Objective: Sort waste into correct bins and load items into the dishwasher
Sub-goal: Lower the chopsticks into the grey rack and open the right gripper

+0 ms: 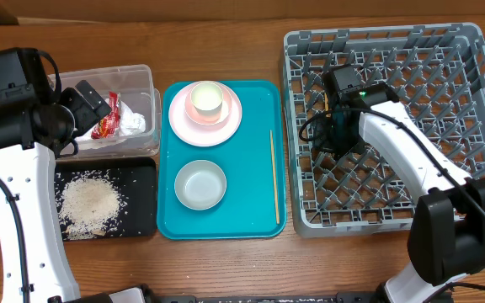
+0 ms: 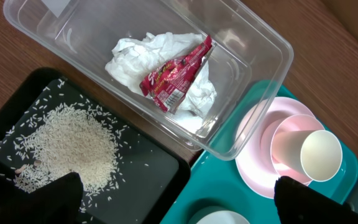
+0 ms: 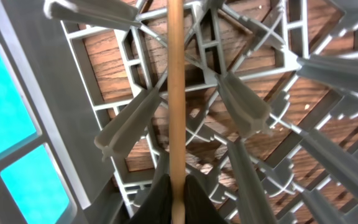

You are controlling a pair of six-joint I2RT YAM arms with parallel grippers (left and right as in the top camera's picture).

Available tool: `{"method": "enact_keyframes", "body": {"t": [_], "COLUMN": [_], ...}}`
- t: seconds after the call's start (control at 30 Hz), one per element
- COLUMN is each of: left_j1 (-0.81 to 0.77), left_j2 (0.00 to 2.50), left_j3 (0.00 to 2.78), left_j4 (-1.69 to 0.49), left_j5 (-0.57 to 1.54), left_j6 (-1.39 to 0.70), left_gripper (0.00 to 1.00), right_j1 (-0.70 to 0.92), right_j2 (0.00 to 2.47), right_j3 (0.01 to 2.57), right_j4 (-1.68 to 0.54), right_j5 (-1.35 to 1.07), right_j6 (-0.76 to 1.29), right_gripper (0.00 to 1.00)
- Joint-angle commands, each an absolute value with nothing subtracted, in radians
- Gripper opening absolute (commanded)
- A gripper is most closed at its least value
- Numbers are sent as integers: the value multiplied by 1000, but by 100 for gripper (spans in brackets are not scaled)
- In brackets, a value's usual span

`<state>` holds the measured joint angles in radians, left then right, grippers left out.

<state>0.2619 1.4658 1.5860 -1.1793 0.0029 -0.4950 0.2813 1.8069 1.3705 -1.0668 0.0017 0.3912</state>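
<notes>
On the wooden table (image 1: 226, 269), the right jaws pinch a wooden chopstick (image 3: 176, 81) low inside the grey dish rack (image 1: 445, 76), probably to lay it among the pegs (image 3: 244, 106), while the left jaws hang spread and empty over the clear tub (image 2: 253, 93) holding napkin (image 2: 135, 56) and wrapper (image 2: 176, 74)

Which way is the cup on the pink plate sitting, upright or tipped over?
Upright: the cup stands on the plate, its open mouth facing straight up at the overhead camera.

I see left arm (image 1: 15, 168) bent, left gripper (image 2: 182, 191) spread wide, facing down | right arm (image 1: 398, 143) stretched forward, right gripper (image 3: 178, 198) pinched on chopstick (image 3: 176, 93)
</notes>
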Motion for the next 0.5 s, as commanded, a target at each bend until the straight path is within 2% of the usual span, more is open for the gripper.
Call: {"method": "enact_keyframes", "body": {"t": [0.0,0.47], "left_j1": [256,256], "left_j2": [1451,1451], "left_j3": [1604,1604], "left_j4": [-1178,-1178], "left_j5": [-10,-10], "left_j6": [-487,-487], "left_gripper": [100,100], "right_j1": [279,279], "right_j2": [1795,1773], "right_j3": [1415,1565], "right_j4": [-1091,-1241], "right_j5": [-1,-1], "right_j6": [397,378], "right_gripper": [4,4]}}
